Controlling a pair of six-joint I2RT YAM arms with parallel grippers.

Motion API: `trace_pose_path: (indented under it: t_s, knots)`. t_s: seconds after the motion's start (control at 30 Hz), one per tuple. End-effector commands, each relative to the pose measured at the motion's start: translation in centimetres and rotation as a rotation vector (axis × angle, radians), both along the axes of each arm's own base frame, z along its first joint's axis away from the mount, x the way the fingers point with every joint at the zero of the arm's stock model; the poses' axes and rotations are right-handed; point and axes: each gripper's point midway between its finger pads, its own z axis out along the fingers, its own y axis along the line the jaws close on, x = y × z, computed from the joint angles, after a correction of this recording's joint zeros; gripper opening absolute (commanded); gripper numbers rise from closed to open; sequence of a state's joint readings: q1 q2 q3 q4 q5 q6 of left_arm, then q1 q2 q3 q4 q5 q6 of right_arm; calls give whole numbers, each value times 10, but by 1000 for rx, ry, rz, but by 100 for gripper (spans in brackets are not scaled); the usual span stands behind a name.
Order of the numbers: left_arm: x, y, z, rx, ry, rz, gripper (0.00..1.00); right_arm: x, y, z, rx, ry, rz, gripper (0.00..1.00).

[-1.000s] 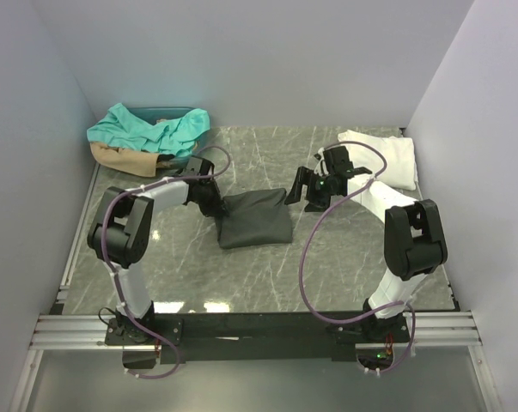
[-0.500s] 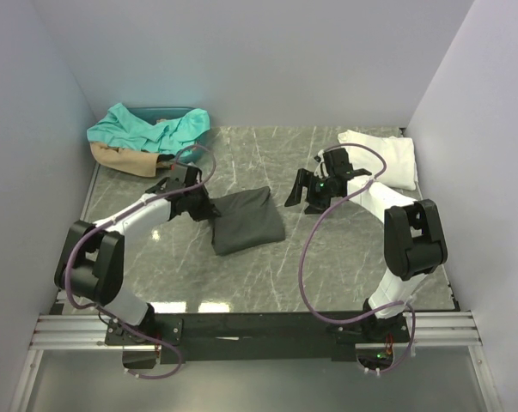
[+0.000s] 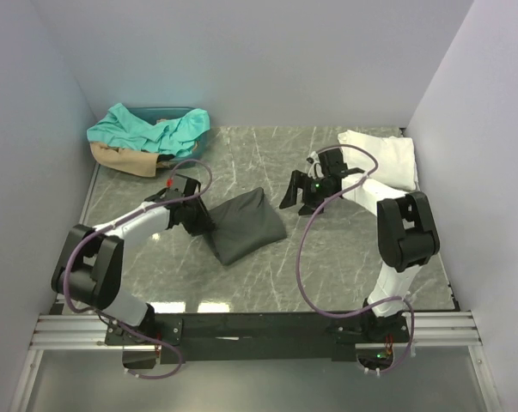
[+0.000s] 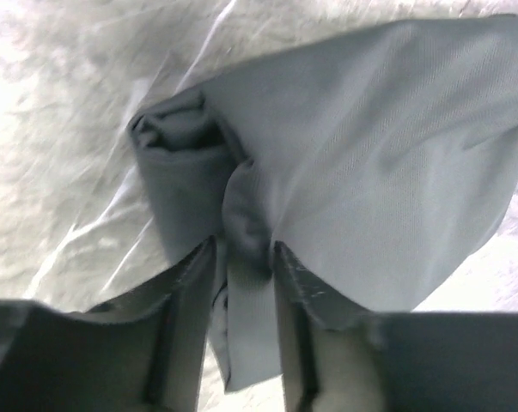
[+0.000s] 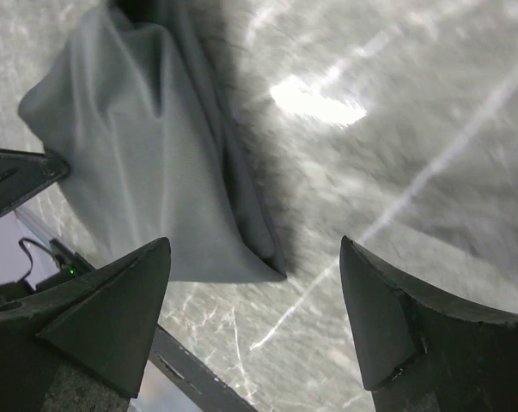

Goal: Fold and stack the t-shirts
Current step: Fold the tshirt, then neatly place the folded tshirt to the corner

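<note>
The folded dark charcoal t-shirt (image 3: 246, 226) lies at the table's middle, turned at an angle. My left gripper (image 3: 204, 225) is partly open around a bunched fold at its left edge; the left wrist view shows the cloth (image 4: 362, 163) between the fingers (image 4: 190, 283). My right gripper (image 3: 296, 196) is open and empty, just right of the shirt's far corner; the right wrist view shows the shirt (image 5: 147, 146) ahead of its spread jaws. A folded white t-shirt (image 3: 380, 156) lies at the back right. A teal t-shirt (image 3: 151, 129) and a tan one (image 3: 121, 159) sit at the back left.
The teal and tan shirts hang over a dark bin (image 3: 168, 116) at the back left corner. White walls close the table on three sides. A metal rail (image 3: 259, 330) runs along the near edge by the arm bases.
My left gripper has dragged the charcoal shirt's left edge toward the near left, turning the shirt. My right gripper has shifted a little back and left, staying open.
</note>
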State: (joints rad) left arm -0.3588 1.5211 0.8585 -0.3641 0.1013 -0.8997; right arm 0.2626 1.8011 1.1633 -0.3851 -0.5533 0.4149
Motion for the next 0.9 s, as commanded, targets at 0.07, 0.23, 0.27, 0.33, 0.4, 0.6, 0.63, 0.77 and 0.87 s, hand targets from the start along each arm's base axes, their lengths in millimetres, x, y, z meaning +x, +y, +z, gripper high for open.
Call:
trace_pose_path:
  t_s: [0.07, 0.23, 0.27, 0.33, 0.4, 0.6, 0.63, 0.77, 0.87]
  knots:
    - [-13, 12, 17, 35, -15, 28, 49, 26, 20, 13, 59, -107, 116, 86]
    - [-29, 12, 4, 2, 16, 40, 63, 33, 30, 5, 89, -94, 155, 86]
    - [-28, 10, 3, -7, 13, 38, 65, 29, 37, 5, 103, -87, 177, 86]
    - [-27, 6, -1, -29, 6, 32, 66, 27, 42, -3, 104, -69, 198, 86]
    - [-26, 6, -5, -29, 8, 33, 67, 21, 51, -6, 97, -61, 231, 85]
    - [-25, 4, -19, -35, 20, 30, 69, 4, 67, -18, 74, -44, 281, 85]
    - [-22, 0, -18, -55, 6, 27, 68, 0, 69, -21, 69, -36, 288, 85]
    - [-22, -3, -25, -78, 3, 22, 63, -8, 74, -26, 61, -25, 297, 85]
    - [-25, -5, -33, -90, 11, 13, 56, -12, 77, -30, 51, -22, 306, 85]
